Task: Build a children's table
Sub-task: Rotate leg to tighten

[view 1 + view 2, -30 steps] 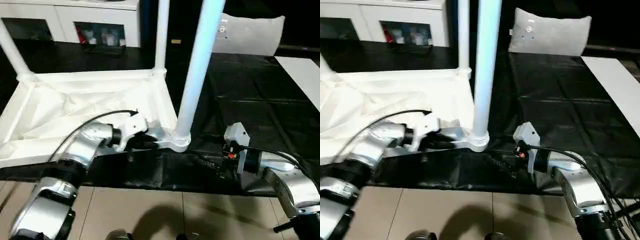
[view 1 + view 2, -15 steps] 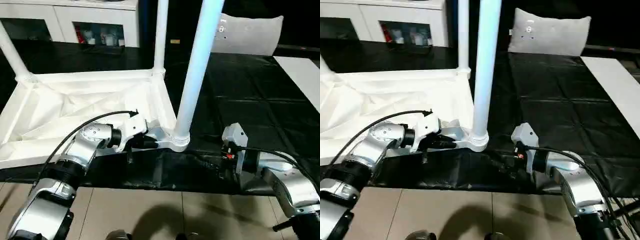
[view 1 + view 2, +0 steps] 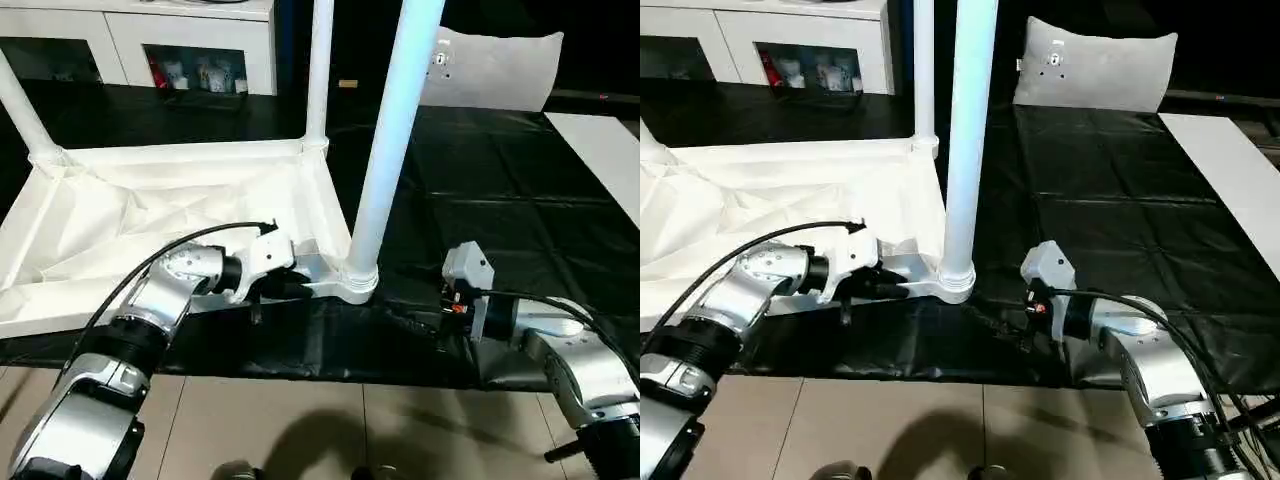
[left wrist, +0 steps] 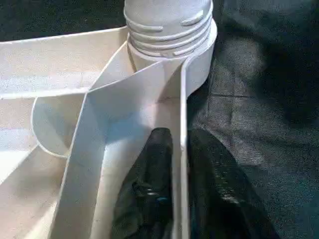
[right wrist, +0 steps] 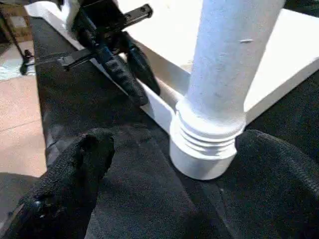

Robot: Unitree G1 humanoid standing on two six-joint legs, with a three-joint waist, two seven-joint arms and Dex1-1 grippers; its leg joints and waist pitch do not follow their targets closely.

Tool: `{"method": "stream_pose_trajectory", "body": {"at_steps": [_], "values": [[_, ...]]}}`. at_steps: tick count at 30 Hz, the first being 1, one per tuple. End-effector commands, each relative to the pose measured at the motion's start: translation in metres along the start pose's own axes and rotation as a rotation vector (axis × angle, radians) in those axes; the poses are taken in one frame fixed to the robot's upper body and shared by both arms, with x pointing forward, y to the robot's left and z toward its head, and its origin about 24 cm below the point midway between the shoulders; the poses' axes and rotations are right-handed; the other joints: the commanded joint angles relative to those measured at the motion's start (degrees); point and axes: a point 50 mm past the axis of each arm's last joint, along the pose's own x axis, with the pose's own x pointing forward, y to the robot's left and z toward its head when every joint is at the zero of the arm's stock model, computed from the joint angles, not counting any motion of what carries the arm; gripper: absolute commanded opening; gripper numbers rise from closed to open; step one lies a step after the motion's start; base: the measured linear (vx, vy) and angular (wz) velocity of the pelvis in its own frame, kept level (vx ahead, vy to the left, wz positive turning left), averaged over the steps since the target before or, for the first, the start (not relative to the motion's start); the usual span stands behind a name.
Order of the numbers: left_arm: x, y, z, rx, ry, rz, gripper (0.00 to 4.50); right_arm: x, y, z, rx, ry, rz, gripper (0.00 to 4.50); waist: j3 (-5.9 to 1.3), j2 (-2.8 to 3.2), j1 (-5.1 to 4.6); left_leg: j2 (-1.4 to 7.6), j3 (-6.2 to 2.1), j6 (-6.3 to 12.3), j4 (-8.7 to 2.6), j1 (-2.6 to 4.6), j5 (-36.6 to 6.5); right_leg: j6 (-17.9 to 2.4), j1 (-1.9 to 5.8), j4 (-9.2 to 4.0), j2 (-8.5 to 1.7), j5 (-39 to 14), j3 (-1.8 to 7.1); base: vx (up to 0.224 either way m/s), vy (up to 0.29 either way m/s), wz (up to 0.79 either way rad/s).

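The children's table lies upside down on a black mat, its ribbed top (image 3: 150,220) facing up. Three white legs stand in its corner sockets: the near-right leg (image 3: 385,150), the far-right leg (image 3: 320,70) and the far-left leg (image 3: 25,110). My left gripper (image 3: 290,290) is shut on the top's thin rim wall (image 4: 183,99) just beside the near-right socket (image 4: 169,35), one finger on each side. My right gripper (image 5: 174,142) is open wide above the mat, its fingers (image 5: 65,189) apart from the socket's base (image 5: 207,144) on either side.
A white cabinet (image 3: 140,30) with shelves stands at the back left and a grey pillow (image 3: 495,70) at the back right. The black mat (image 3: 500,200) spreads to the right, with a white panel (image 3: 600,150) at its far right edge. Tan floor (image 3: 300,430) lies in front.
The view has shifted a little. Both grippers and the table stay where they were.
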Motion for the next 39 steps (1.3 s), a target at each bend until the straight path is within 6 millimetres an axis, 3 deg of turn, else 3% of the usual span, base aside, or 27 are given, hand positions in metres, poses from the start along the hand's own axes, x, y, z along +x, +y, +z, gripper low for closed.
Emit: {"method": "stream_pose_trajectory", "body": {"at_steps": [1, 4, 5, 11, 17, 22, 27, 29, 32, 33, 39], "values": [[-0.005, 0.0, -0.011, -0.036, 0.059, 0.002, 0.99, -0.001, -0.002, 0.003, 0.002, -0.006, 0.008, 4.5, -3.63, -0.22, 0.17, 2.06, -0.76, 2.14, -4.28, 0.43, -16.1, -6.7, 2.57, -5.38, -4.74, -26.2, 2.62, 0.0, 0.0, 0.0], [-0.006, 0.001, -0.011, -0.035, 0.06, 0.005, 0.99, -0.001, -0.002, 0.003, 0.002, -0.005, 0.015, 4.5, -3.62, -0.19, 0.18, 2.13, -0.73, 2.2, -4.31, 0.4, -15.7, -7.2, 2.56, -5.23, -4.72, -25.0, 2.66, 0.0, 0.0, 0.0], [-0.007, 0.001, -0.011, -0.035, 0.06, 0.008, 0.74, -0.001, -0.002, 0.002, 0.001, -0.004, 0.015, 4.5, -3.62, -0.19, 0.18, 2.11, -0.72, 2.17, -4.28, 0.42, -15.9, -7.3, 2.59, -5.22, -4.72, -25.0, 2.64, 0.0, 0.0, 0.0], [-0.006, -0.001, -0.015, -0.053, 0.071, 0.0, 0.18, -0.001, -0.002, 0.002, 0.005, -0.003, 0.025, 4.5, -3.6, -0.36, 0.19, 2.02, -0.73, 2.14, -4.24, 0.4, -16.2, -6.4, 2.57, -5.55, -4.88, -27.9, 2.6, 0.0, 0.0, 0.0], [-0.005, -0.003, -0.015, -0.055, 0.053, -0.008, 0.06, -0.001, -0.003, 0.003, 0.0, -0.001, 0.026, 4.5, -3.71, -0.43, 0.21, 1.98, -0.78, 2.01, -4.21, 0.52, -16.2, -5.8, 2.54, -5.67, -4.86, -29.1, 2.55, 0.0, 0.0, 0.0], [-0.001, -0.008, -0.005, 0.036, -0.002, -0.082, 0.06, -0.004, -0.012, 0.005, -0.011, 0.015, 0.011, 4.5, -3.97, -0.33, 0.27, 2.06, -0.74, 2.23, -4.15, 0.48, -15.0, -7.0, 2.69, -5.22, -4.82, -25.7, 2.61, 0.0, 0.0, 0.0], [0.002, -0.019, -0.001, 0.059, -0.015, -0.196, 0.06, -0.008, -0.015, 0.011, -0.035, 0.009, 0.068, 4.5, -4.06, -0.06, 0.61, 2.33, -0.45, 2.56, -4.07, 0.53, -13.2, -10.1, 2.87, -4.31, -4.73, -18.4, 2.81, 0.0, 0.0, 0.0], [0.003, -0.022, 0.0, 0.068, -0.019, -0.23, 0.06, -0.008, -0.016, 0.013, -0.047, -0.015, 0.092, 4.5, -3.99, -0.03, 0.7, 2.27, -0.34, 2.61, -4.04, 0.53, -13.4, -10.6, 2.91, -4.34, -4.69, -18.1, 2.77, 0.0, 0.0, 0.0], [0.004, -0.025, 0.001, 0.086, -0.017, -0.259, 0.0, -0.007, -0.018, 0.014, -0.034, -0.031, 0.125, 4.22, -4.06, -0.04, 0.97, 2.35, -0.4, 2.59, -4.01, 0.61, -13.7, -10.7, 3.02, -4.34, -4.84, -19.1, 2.74, 0.0, 0.0, 0.0], [0.005, -0.029, 0.002, 0.109, -0.009, -0.294, 0.0, -0.006, -0.018, 0.017, -0.005, -0.046, 0.214, 4.22, -3.98, -0.34, 1.12, 2.31, -0.37, 2.79, -3.98, 0.53, -14.1, -10.7, 3.08, -4.26, -4.73, -19.7, 2.64, 0.0, 0.0, 0.0], [0.005, -0.033, 0.002, 0.107, -0.011, -0.319, 0.0, -0.002, -0.016, 0.017, 0.048, -0.026, 0.285, 3.59, -3.84, -0.14, 1.73, 2.56, -0.44, 2.2, -4.16, 0.78, -14.8, -9.7, 2.77, -4.54, -4.81, -22.5, 2.7, 0.0, 0.0, 0.0]]}}
